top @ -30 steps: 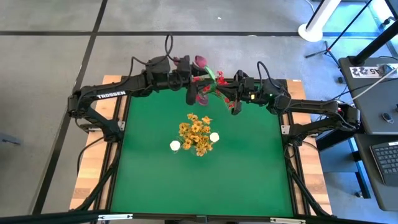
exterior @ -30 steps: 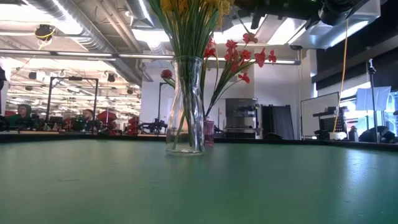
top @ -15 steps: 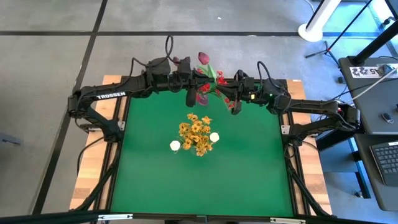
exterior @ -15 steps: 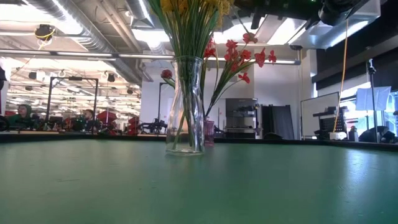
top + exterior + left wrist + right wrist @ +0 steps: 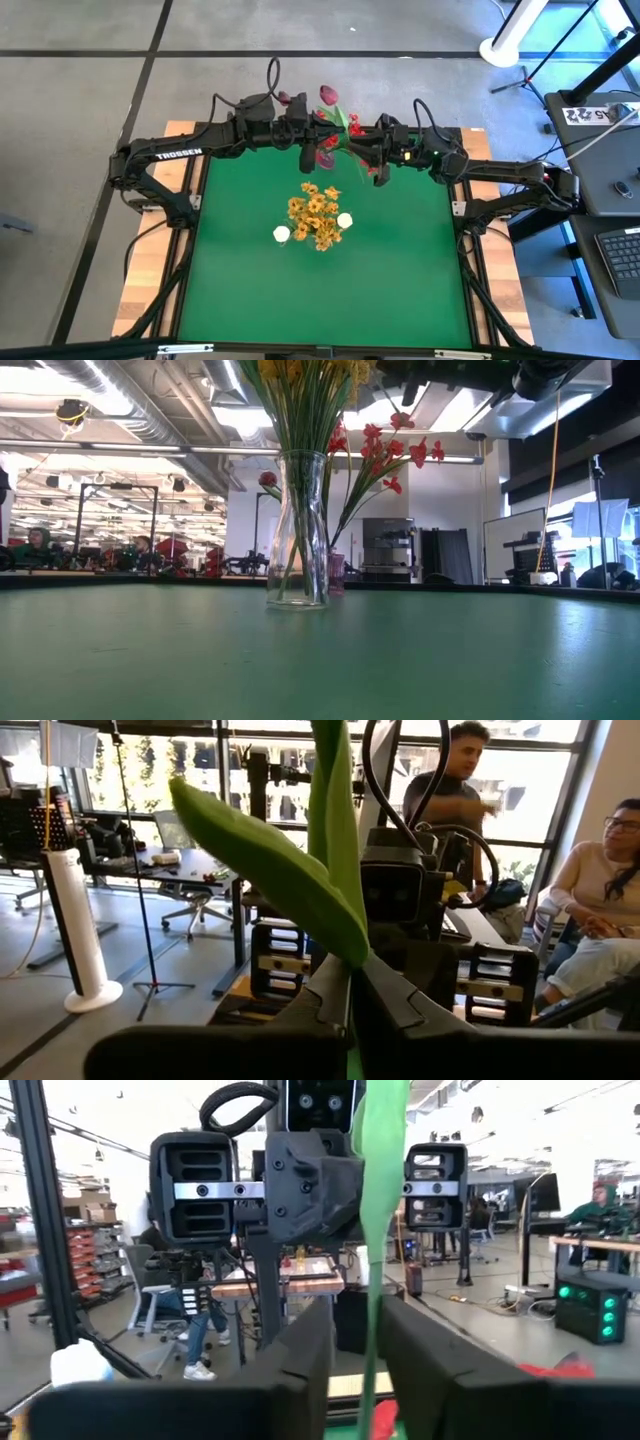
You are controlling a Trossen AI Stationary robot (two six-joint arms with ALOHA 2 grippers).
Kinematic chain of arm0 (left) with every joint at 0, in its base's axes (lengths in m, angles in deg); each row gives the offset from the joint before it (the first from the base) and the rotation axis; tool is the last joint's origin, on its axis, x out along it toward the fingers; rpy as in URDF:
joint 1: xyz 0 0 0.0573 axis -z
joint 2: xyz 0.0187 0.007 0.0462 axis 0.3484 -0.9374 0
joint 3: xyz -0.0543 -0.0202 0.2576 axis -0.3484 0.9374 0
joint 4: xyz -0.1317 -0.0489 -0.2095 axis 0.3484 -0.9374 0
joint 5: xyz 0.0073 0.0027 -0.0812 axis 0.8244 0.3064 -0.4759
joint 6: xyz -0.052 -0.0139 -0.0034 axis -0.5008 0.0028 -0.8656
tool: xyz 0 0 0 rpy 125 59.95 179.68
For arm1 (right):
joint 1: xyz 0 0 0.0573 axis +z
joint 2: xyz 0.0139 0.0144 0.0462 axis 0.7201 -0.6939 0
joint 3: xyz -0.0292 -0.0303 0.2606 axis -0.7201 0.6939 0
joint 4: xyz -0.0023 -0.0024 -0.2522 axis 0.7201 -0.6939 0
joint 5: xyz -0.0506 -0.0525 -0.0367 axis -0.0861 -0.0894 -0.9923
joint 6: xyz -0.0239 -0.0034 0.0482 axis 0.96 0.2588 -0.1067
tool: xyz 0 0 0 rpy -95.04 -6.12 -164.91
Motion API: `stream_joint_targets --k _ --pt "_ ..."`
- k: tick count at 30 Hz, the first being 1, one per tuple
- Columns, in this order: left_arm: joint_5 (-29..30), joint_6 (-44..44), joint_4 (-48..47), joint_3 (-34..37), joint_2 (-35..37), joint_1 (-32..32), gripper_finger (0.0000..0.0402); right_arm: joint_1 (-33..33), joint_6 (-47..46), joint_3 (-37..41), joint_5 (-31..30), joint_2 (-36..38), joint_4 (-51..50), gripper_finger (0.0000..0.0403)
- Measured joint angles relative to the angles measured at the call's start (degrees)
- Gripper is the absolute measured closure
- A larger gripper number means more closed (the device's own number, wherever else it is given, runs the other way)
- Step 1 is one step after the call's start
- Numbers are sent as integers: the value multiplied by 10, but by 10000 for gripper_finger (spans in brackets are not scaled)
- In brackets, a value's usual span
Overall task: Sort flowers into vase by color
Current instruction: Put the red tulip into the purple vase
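High view: both arms meet over the table's far edge. The left gripper (image 5: 318, 137) and right gripper (image 5: 352, 150) flank a maroon-budded flower (image 5: 327, 95). Left wrist view alone shows its jaws clamped on the green stem (image 5: 349, 1020). Right wrist view shows fingers (image 5: 300, 1365) parted around the stem. Yellow flowers (image 5: 316, 216) fill the central vase (image 5: 297, 530).

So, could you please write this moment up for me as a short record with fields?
Left gripper: far edge of table, fingers shut on green stem
Right gripper: facing it, fingers slightly apart around the same stem
Held flower: maroon bud
Glass vase: mid-table, holds yellow flowers and white buds
Red flowers: behind the vase
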Motion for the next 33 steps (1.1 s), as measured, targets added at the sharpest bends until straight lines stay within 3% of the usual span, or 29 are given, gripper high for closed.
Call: stream_joint_targets --k 4,13,24,33 --pt "0 0 -7 0 0 0 401 0 -14 -13 8 4 -46 268" --pt "1 17 -57 0 11 -1 401 0 25 -119 21 6 -315 209" --pt "-7 28 -94 0 17 -2 401 0 36 -144 10 6 -408 240" --pt "-21 26 -84 0 17 11 401 0 31 -145 10 -7 -428 249"
